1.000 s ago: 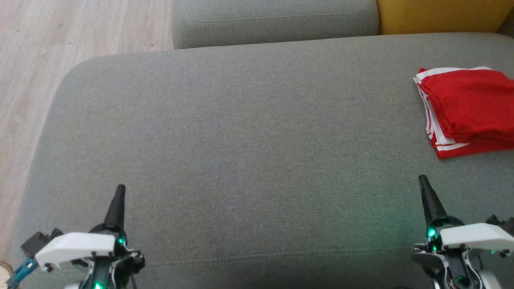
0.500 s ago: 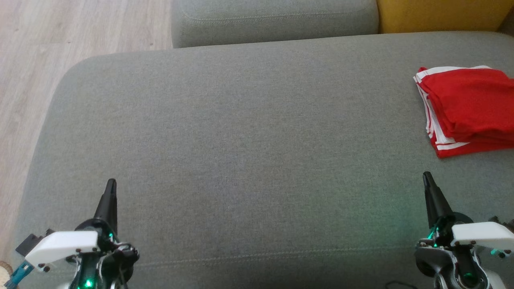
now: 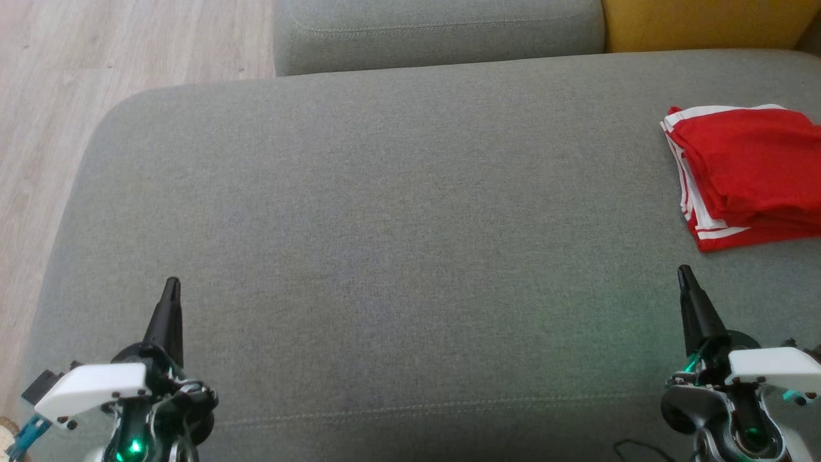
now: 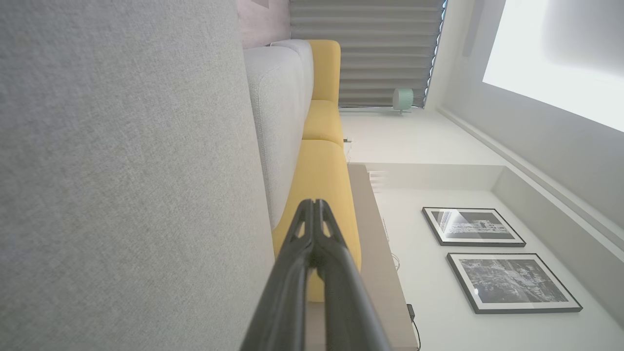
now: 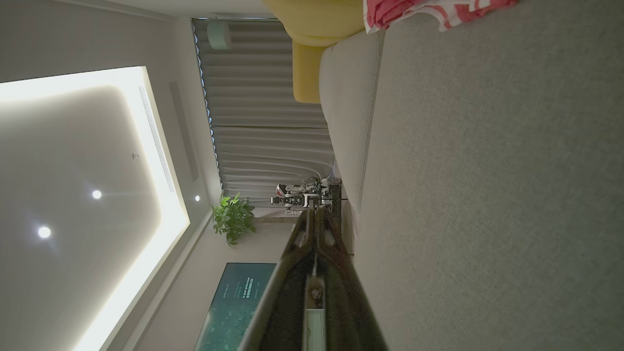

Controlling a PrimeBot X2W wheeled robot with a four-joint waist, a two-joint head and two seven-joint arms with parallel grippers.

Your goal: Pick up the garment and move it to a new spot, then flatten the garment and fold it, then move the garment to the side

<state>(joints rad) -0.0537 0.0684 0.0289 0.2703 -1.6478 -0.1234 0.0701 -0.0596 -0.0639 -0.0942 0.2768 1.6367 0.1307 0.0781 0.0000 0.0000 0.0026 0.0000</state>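
Evidently done: the folded red-and-white cloth garment (image 3: 747, 173) lies aside (far right) on the grey fabric cushion (image 3: 385, 212), so left gripper (image 3: 171, 285) and right gripper (image 3: 684, 273) hover closed, empty.

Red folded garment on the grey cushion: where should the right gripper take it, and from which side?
Probably the near-left corner of the garment, where the white-striped layers stack with edges exposed. Come low from the robot's side with the right gripper, shut and just short of it; open, then pinch all layers so the fold holds. Its far right runs out of view.
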